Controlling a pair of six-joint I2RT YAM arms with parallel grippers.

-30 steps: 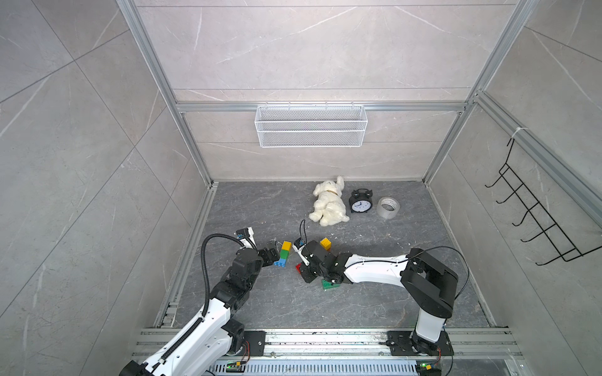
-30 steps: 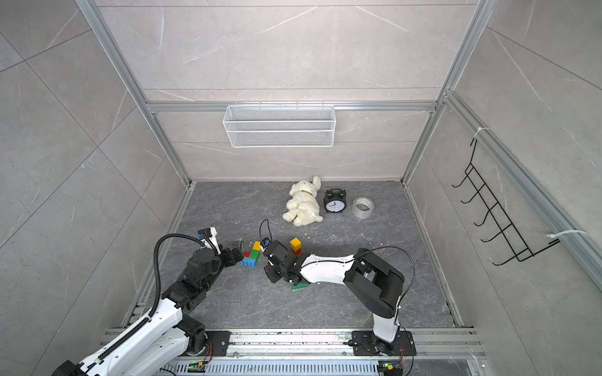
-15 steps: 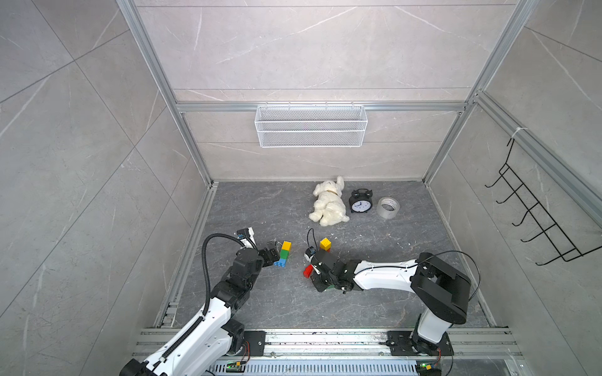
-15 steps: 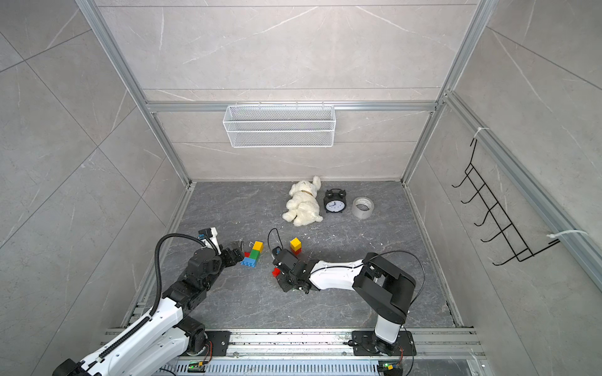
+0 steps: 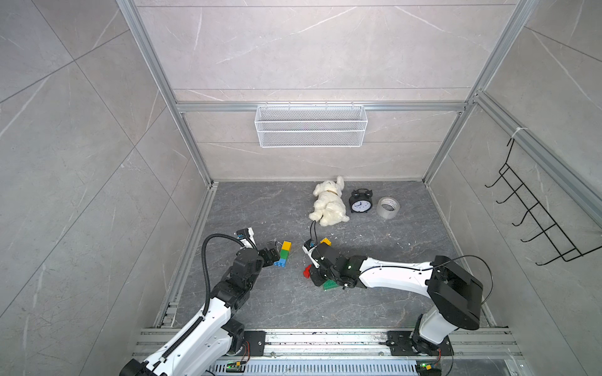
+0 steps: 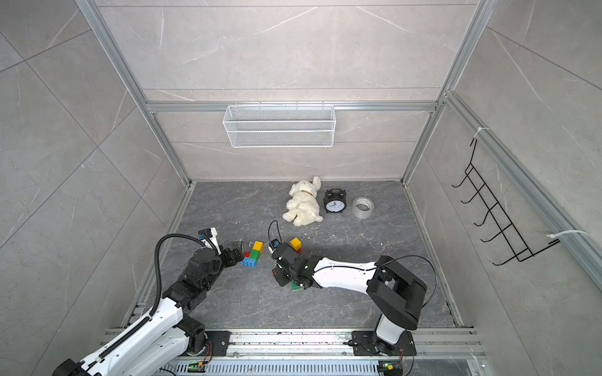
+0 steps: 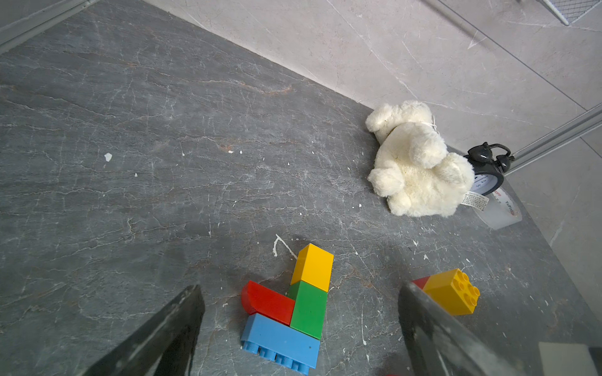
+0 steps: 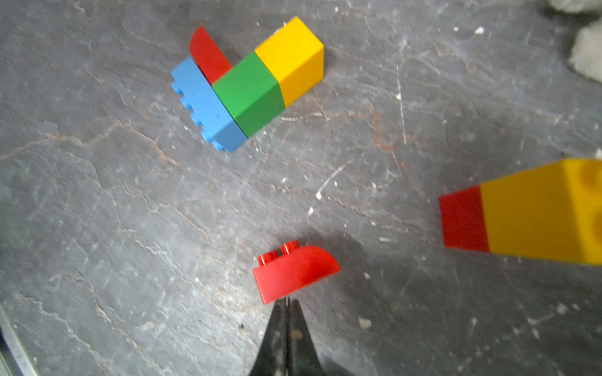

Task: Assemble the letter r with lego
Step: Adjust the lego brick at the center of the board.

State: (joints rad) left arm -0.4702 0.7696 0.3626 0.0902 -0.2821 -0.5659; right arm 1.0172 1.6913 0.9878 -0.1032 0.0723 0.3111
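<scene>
A joined piece of lego (image 5: pixel 282 255) (image 6: pixel 253 254) lies flat on the grey floor: a blue brick, a green one, a yellow one and a curved red one (image 7: pixel 293 306) (image 8: pixel 247 84). My left gripper (image 5: pixel 272 254) (image 7: pixel 299 289) stands open just left of it, one finger to each side, touching nothing. A loose curved red brick (image 8: pixel 294 270) (image 5: pixel 307 271) lies at the tips of my shut right gripper (image 8: pixel 286 302), which abut its edge. A yellow brick stacked on a red one (image 5: pixel 325 241) (image 8: pixel 527 221) stands behind. A green brick (image 5: pixel 329 285) shows partly under the right wrist.
A white plush toy (image 5: pixel 329 203), a black alarm clock (image 5: pixel 360 203) and a roll of tape (image 5: pixel 387 206) sit at the back of the floor. A wire basket (image 5: pixel 311 125) hangs on the back wall. A black hook rack (image 5: pixel 537 224) hangs on the right wall.
My right arm has drawn back a little to the right, and the loose curved red brick now shows in front of its tips. The left arm has not moved.
</scene>
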